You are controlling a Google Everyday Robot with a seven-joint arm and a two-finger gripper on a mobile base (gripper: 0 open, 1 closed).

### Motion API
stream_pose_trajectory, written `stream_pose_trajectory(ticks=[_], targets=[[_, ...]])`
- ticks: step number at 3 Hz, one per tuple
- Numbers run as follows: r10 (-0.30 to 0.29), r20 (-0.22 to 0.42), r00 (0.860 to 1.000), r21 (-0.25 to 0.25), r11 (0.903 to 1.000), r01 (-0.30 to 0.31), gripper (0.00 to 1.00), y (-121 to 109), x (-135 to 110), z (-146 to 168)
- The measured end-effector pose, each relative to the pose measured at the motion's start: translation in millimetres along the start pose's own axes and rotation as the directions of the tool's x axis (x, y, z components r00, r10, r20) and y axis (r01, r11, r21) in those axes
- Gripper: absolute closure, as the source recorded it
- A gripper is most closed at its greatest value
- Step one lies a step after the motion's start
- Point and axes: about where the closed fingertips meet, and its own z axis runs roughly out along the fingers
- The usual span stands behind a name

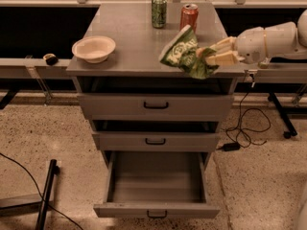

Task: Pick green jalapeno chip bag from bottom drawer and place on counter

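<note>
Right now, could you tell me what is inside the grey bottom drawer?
Only bare floor shows in the bottom drawer; its rear is covered. The gripper holds the crinkled green chip bag over the counter.

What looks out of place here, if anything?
Two things. The bottom drawer stands pulled wide open, with nothing visible inside. And the green jalapeno chip bag is crumpled and tilted, pinched in the gripper over the counter near its front edge rather than lying flat. The green can, red can and bowl sit upright.

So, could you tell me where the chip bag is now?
In the camera view, the gripper holds the chip bag over the counter, near its right front edge, in front of the red can.
</note>
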Motion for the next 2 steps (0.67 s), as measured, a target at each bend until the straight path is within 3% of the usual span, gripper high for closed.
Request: stream_pose_trajectory(ticks=[1,2], targets=[[0.105,0.062,0.993,0.047,0.9930,-0.108,1.00,-25,-23,19],[0.215,0.073,0.974,0.129,0.9663,-0.223,1.00,-51,-40,59]])
